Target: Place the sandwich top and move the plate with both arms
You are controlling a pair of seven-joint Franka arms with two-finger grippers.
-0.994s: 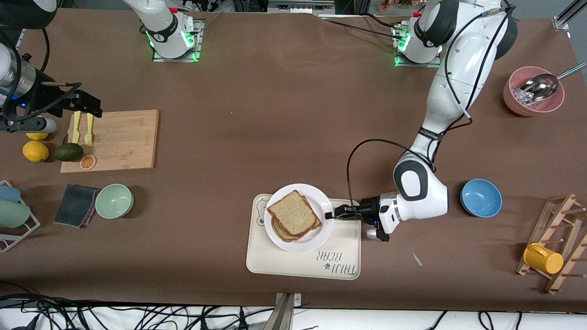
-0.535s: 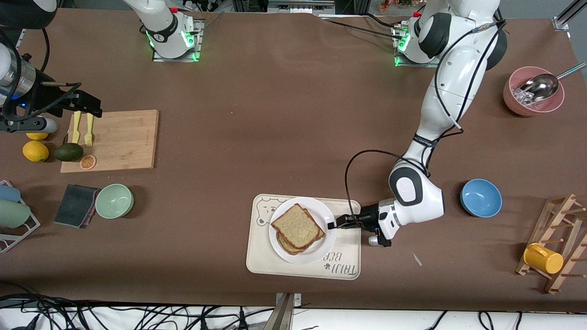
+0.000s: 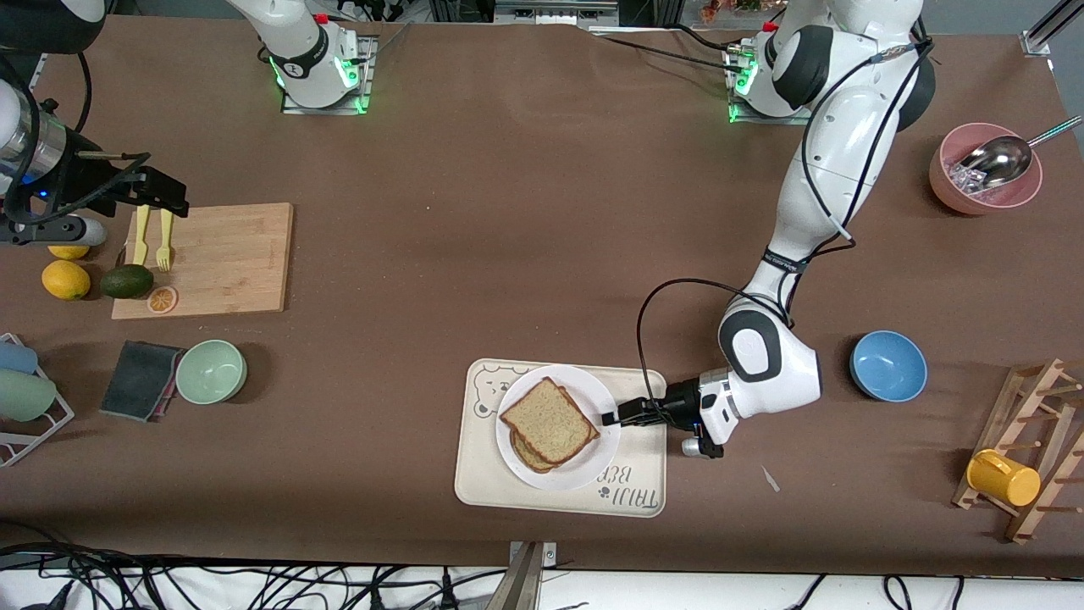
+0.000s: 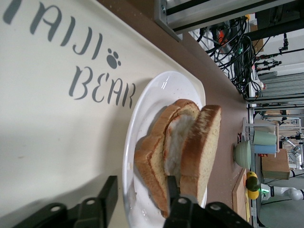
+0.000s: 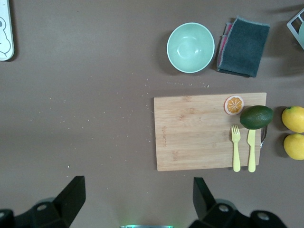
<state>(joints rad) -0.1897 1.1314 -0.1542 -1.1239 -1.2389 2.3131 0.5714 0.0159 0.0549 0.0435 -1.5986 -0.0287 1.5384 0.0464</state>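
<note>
Front view: left gripper (image 3: 611, 418) is letting go at the plate (image 3: 584, 464) rim, having dragged it fully onto the bear tray (image 3: 559, 496); sandwich top (image 3: 546, 420) is sitting on the stack.

Left wrist view: fingers (image 4: 107, 196) are parting around the rim.

Right wrist view: right gripper (image 5: 137, 202) is waiting wide open over the cutting board (image 5: 199, 130).

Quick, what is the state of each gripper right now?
Left gripper: open, fingers on either side of the plate rim on the tray, not clamped.
Right gripper: open, holding nothing, waiting above the table near the cutting board.
</note>
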